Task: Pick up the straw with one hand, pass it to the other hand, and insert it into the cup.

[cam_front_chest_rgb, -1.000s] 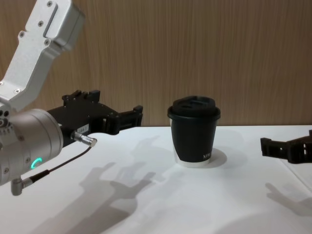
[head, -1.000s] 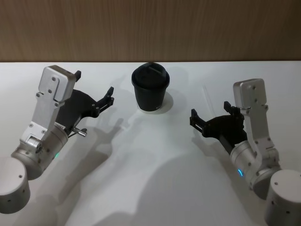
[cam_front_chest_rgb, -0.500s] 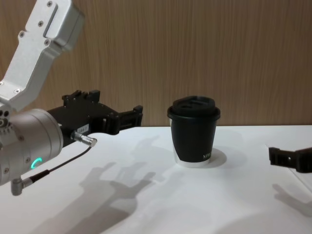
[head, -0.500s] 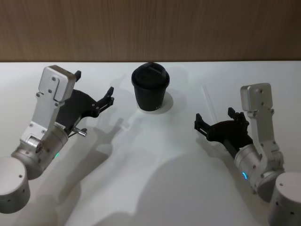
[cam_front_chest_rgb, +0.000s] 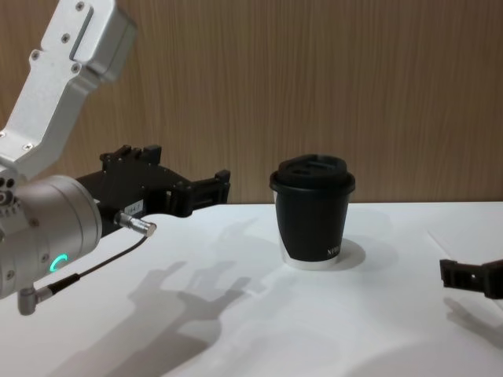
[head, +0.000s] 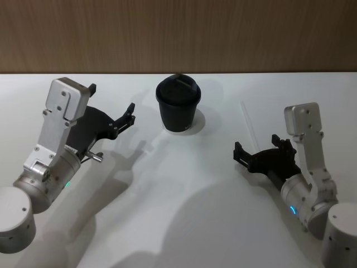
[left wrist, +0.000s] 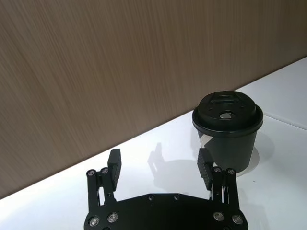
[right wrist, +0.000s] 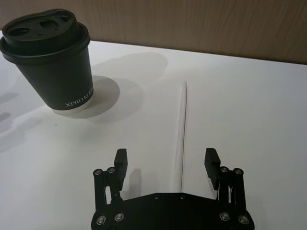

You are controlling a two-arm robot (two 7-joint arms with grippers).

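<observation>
Judging progress from my console, I put us at the very start: nothing of the task is done. The straw lies flat on the table, ungrasped, so the pick, the handover and the insertion are all left.

My right gripper hangs over the straw's near end with its fingers spread wide and nothing held. The right wrist view shows the tube running up the middle of the gap, touching neither finger. How high the fingertips sit above the table I cannot tell for sure. My left gripper hangs over the table's left half, about level with the cup. It is also wide open and empty, and its fingers point toward the cup.

The cup stands upright near the middle of the back edge, lid on. The straw rests on the right half of the table, to the cup's right and well apart from it. Its long axis runs front to back, from the near edge toward the back edge, with the far end slanted a little toward the cup. Both ends look alike, so I judge either could go into the lid. Lying horizontal as it does, it will have to be brought upright somewhere between pick and insertion.
</observation>
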